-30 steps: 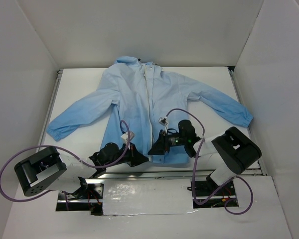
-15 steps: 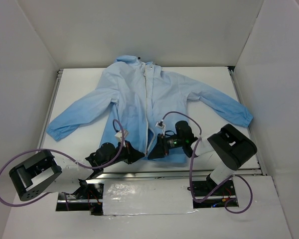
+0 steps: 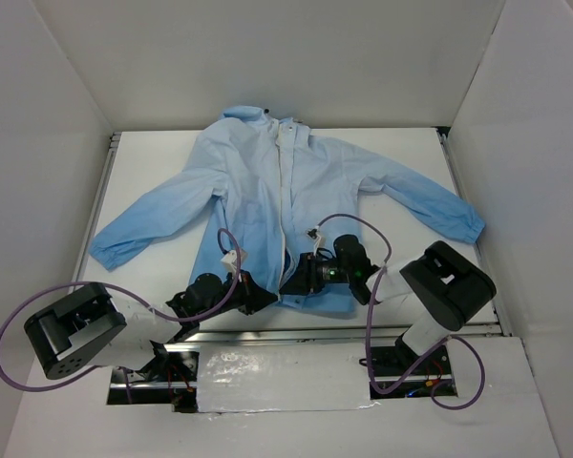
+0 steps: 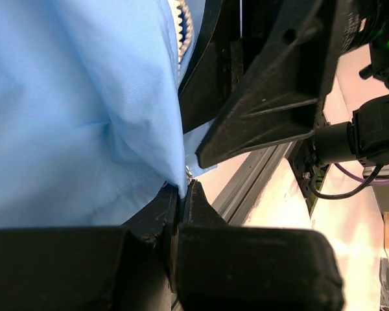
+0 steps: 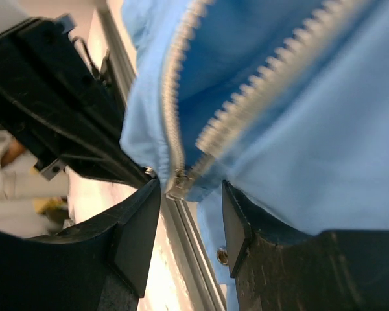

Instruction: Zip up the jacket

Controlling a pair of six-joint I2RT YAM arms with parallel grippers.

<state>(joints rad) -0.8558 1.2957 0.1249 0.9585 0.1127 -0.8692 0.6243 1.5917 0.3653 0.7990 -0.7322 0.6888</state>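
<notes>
The light-blue jacket [image 3: 315,181] lies spread on the white table, its whitish zipper strip [image 3: 288,191] running down the front. At the bottom hem my left gripper [image 3: 265,299] is shut on the edge of the left front panel; the left wrist view shows the fabric [image 4: 71,110] pinched at the fingertips [image 4: 183,188]. My right gripper [image 3: 292,282] sits just right of it, open. In the right wrist view the zipper's lower end [image 5: 178,184] hangs between the fingers of the right gripper [image 5: 189,194], close to the left one. Both rows of teeth [image 5: 272,71] spread apart above it.
An aluminium rail [image 3: 363,329] runs along the near table edge right under both grippers and shows in the wrist views too [image 5: 188,253]. White walls close in the table [image 3: 153,162] on three sides. The jacket's sleeves [image 3: 430,205] reach out to both sides.
The right gripper has stayed at the zipper's lower end and narrowed slightly. The left gripper has drawn the hem a little to the left, parting the lower front.
</notes>
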